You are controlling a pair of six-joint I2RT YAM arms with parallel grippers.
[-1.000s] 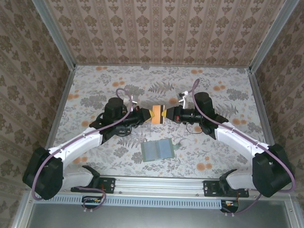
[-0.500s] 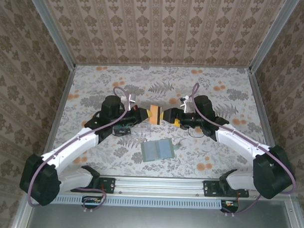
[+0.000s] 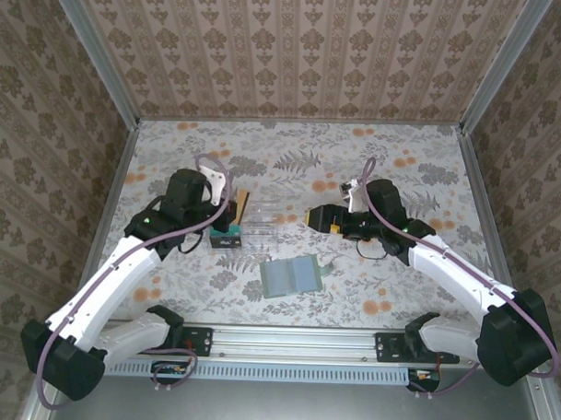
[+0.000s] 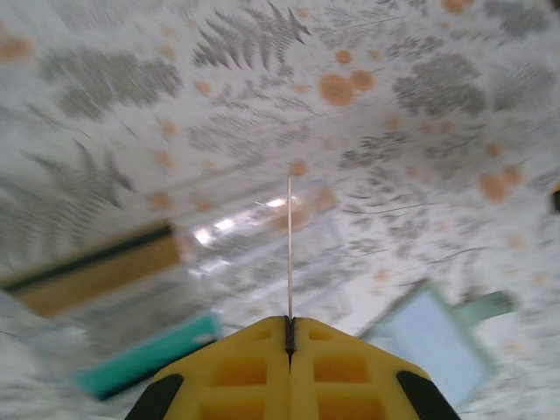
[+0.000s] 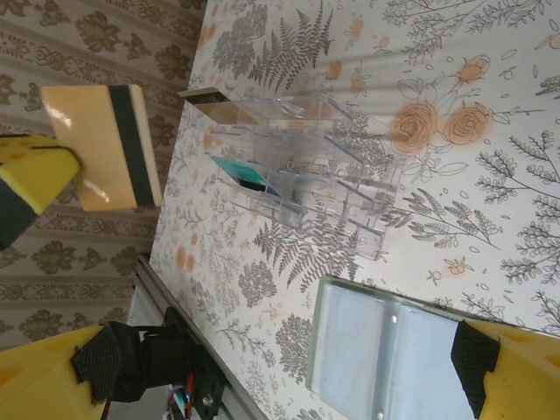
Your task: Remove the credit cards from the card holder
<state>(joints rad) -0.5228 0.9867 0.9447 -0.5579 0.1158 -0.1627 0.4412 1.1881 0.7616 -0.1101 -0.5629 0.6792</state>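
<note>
Top external: left gripper (image 3: 232, 212) clenched on tan credit card (image 3: 241, 204) by clear tray (image 3: 258, 230); right gripper (image 3: 310, 217) released, empty; card holder (image 3: 292, 276) lies open.

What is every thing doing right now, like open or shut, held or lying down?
left gripper: shut on the striped card.
right gripper: open, empty.
striped card: held up in the air.
card holder: lying open on the table.
teal card: slotted in the clear tray.
gold card: slotted in the clear tray.
clear tray: sitting on the table, two cards inside.
</note>
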